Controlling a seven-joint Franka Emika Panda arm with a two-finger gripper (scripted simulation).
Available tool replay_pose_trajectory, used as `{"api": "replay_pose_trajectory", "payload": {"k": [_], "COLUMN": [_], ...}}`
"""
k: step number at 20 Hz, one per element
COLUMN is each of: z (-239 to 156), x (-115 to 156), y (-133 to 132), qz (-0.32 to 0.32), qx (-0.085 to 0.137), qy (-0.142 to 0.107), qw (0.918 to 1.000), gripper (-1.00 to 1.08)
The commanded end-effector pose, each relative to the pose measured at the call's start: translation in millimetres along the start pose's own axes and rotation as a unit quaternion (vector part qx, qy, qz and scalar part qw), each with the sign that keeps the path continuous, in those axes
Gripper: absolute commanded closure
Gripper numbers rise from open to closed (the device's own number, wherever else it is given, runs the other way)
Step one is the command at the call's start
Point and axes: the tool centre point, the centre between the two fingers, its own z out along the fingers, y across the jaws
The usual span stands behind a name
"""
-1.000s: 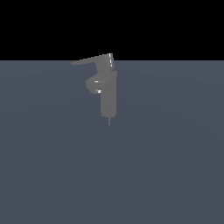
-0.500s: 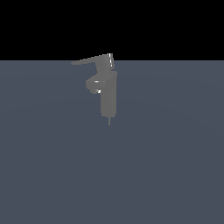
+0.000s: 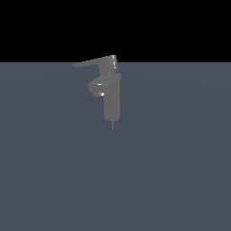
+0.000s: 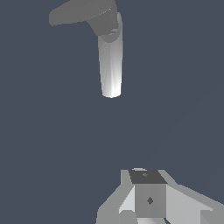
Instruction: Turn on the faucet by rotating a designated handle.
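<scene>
In the exterior view the faucet (image 3: 111, 97) stands upright mid-table, its handle (image 3: 92, 62) pointing toward that view's left. In the wrist view the gripper (image 4: 146, 192) sits well apart from the handle (image 4: 78, 12); whether the jaws are spread I cannot tell. The lever looks rigid and slick, best pushed near its narrow tip.

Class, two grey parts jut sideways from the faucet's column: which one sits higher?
The handle, the long thin lever tapering from the cap at the top; the spout below it is short, stubby and rounded.

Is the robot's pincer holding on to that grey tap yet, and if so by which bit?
No, it holds nothing. In the wrist view the pincer is well apart from the faucet and its handle.
</scene>
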Motion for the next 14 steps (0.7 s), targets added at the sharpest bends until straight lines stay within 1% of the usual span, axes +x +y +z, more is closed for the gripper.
{"api": "replay_pose_trajectory", "payload": {"k": [1, 4, 7, 10, 14], "z": [-1.0, -1.5, -0.7, 1.4, 6.4], "x": [12.7, 30.9, 49.9, 69.3, 95.2], "y": [-3.8, -9.0, -14.5, -19.9, -27.4], "qz": [0.026, 0.064, 0.103, 0.142, 0.195], "qx": [0.007, 0.014, 0.021, 0.025, 0.028], "qy": [-0.005, -0.013, -0.021, -0.03, -0.04], "qw": [0.9996, 0.9978, 0.9943, 0.9891, 0.9796], "gripper": [1.08, 1.08, 1.08, 1.08, 1.08]}}
